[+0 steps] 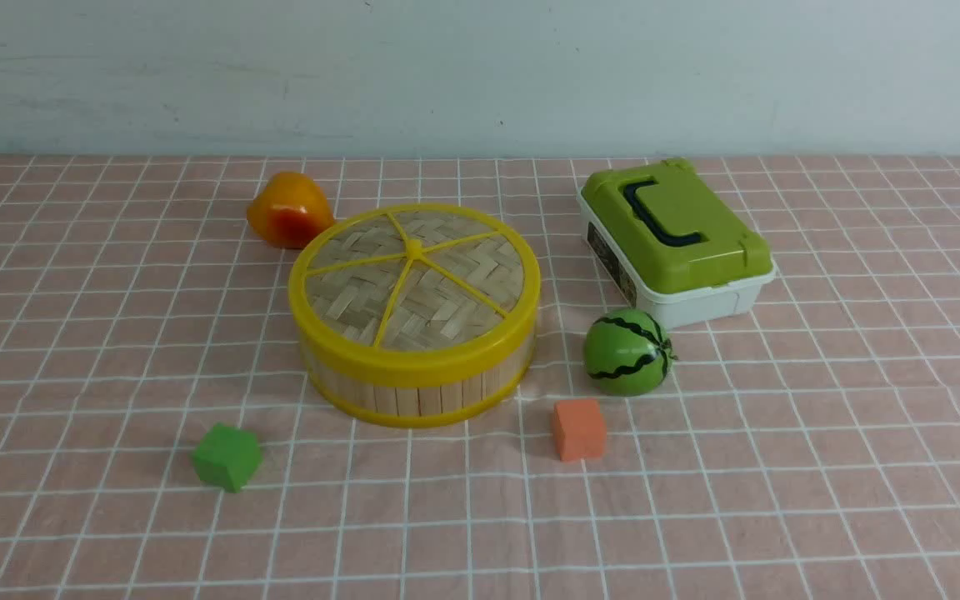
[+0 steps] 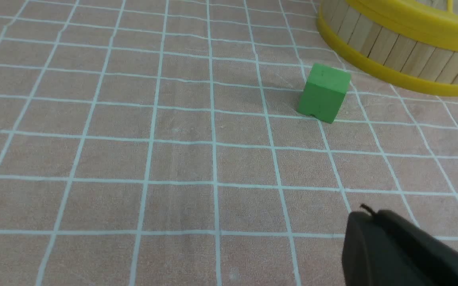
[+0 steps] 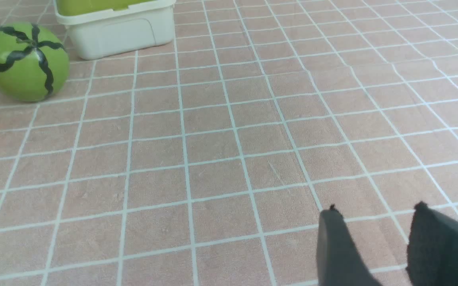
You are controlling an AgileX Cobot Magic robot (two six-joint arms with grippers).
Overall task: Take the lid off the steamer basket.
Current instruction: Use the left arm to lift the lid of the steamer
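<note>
**Two grippers hang low, nothing lifted yet**

Nearest, the left gripper (image 2: 366, 216) has its dark jaws pressed together on nothing. The right gripper (image 3: 376, 210) holds its jaws apart, also empty. Farther on lies a small green cube (image 1: 227, 456). Mid-table, the flat round woven-bamboo lid (image 1: 447, 308) with its thick yellow plastic rim sits on the round wooden-slat steamer basket (image 1: 413, 396). The lid looks light and stiff (its rim probably slick), so the small centre knob (image 1: 414, 246) seems the surest pinch.
</note>
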